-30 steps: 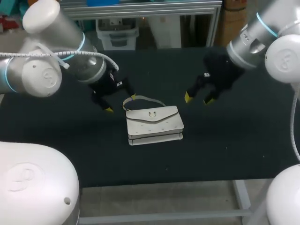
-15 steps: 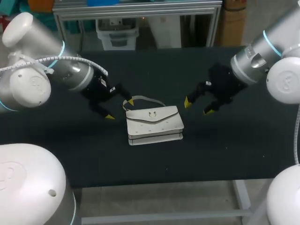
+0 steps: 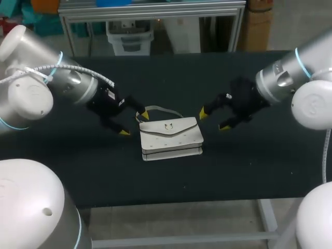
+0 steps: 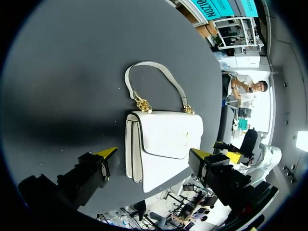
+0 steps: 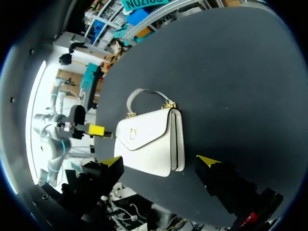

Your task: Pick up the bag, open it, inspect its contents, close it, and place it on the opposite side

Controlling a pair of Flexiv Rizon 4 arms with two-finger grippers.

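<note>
1. The bag [image 3: 171, 137] – small and white – lies flat near the middle of the bench [image 3: 249, 166], well away from every edge.
2. Its flap faces up and is shut, with a small metal clasp [image 3: 167, 126] at the flap's point.
3. The handle [image 3: 158, 109] lies in a loop on the bench beyond the bag, toward the far edge. The left wrist view shows gold links [image 4: 142, 103] joining it to the bag at both ends.
4. The left gripper [image 3: 135, 123] is just beside the bag, on the side toward the bench's left edge, with its fingers spread wide and nothing pinched between them. One yellow tip is close by the handle's left end; whether it touches cannot be told. The other tip is off the bag's left side.
5. In the left wrist view the bag lies ahead of the gripper, its nearer end between the two spread tips.
6. The right gripper [image 3: 213, 120] is on the bag's other side – toward the right edge – near the bag's far right corner. Its fingers are also spread and hold nothing, and in the head view a strip of bare bench shows between them and the bag.
7. In the right wrist view the bag lies ahead of that gripper with the clasp and handle in sight.
</note>
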